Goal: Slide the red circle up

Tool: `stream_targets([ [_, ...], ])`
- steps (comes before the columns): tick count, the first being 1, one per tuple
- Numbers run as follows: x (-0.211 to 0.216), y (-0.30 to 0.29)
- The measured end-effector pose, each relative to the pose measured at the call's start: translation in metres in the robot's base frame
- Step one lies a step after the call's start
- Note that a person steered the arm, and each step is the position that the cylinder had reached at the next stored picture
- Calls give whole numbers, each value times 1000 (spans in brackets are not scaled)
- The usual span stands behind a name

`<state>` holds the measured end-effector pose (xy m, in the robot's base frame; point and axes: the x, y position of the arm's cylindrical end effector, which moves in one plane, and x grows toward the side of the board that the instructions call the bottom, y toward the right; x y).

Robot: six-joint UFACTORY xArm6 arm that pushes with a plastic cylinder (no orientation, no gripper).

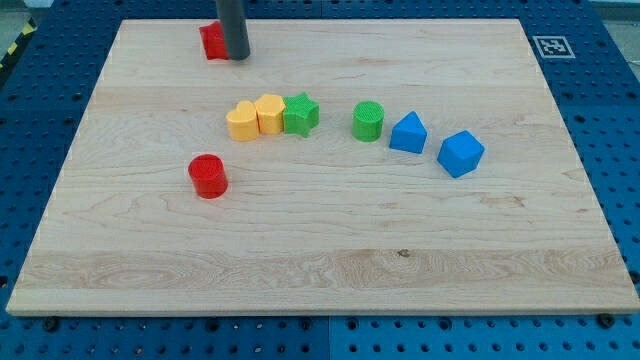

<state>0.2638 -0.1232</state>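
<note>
The red circle (208, 176) is a short red cylinder standing on the wooden board (320, 250), left of centre. My tip (236, 56) is the lower end of the dark rod near the view's top left. It stands far above the red circle in the view, and touches or nearly touches a second red block (211, 41) on its left. That block's shape is partly hidden by the rod.
A row of blocks lies across the middle: two yellow blocks (241, 121) (269, 113) touching a green star (300, 114), then a green cylinder (368, 121), a blue triangular block (408, 133) and a blue block (460, 153). A black-and-white marker (552, 46) sits at the top right.
</note>
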Motion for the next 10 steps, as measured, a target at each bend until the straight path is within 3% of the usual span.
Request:
stream_targets([
  [2,-25,-26],
  [4,-13,-29],
  [5,46,-23],
  [6,102,-54],
  [8,284,-54],
  [10,296,-22],
])
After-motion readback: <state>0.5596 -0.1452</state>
